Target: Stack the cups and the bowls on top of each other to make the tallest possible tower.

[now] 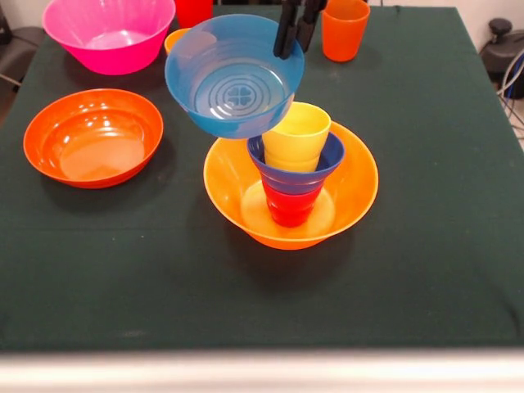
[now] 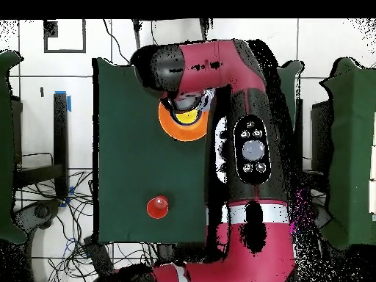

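The tower stands mid-table in the front view: a big yellow-orange bowl (image 1: 348, 192) holds a red cup (image 1: 288, 209), then a small dark blue bowl (image 1: 307, 173), with a yellow cup (image 1: 296, 135) on top. My gripper (image 1: 291, 47) is shut on the far rim of the light blue bowl (image 1: 229, 78). That bowl hangs tilted, up and to the left of the yellow cup, and its lower edge overlaps the cup's rim. From overhead the arm hides the gripper; the yellow-orange bowl (image 2: 176, 132) and yellow cup (image 2: 186, 116) peek out beside it.
A wide orange-red bowl (image 1: 92, 137) sits at the left and a big pink bowl (image 1: 109, 33) at the far left. An orange cup (image 1: 344, 29) and a red cup (image 1: 193, 10) stand at the far edge. An orange-yellow cup (image 1: 174, 39) shows behind the blue bowl. Overhead, a red cup (image 2: 157, 208) stands alone.
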{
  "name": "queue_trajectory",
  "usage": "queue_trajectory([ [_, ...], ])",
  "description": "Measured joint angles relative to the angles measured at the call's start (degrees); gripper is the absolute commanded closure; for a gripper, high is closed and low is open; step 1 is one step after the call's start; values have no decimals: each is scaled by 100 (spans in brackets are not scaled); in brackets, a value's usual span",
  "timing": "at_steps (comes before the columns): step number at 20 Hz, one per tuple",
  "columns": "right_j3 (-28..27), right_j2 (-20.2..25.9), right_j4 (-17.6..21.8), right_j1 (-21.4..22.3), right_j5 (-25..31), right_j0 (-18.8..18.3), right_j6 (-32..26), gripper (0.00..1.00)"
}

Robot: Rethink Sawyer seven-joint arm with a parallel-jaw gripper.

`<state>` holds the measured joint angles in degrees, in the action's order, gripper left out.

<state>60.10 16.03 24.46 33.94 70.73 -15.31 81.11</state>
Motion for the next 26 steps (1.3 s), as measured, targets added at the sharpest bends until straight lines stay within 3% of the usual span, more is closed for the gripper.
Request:
queue_trajectory([
  [26, 652, -287, -381, 45, -136, 392, 0, 100],
])
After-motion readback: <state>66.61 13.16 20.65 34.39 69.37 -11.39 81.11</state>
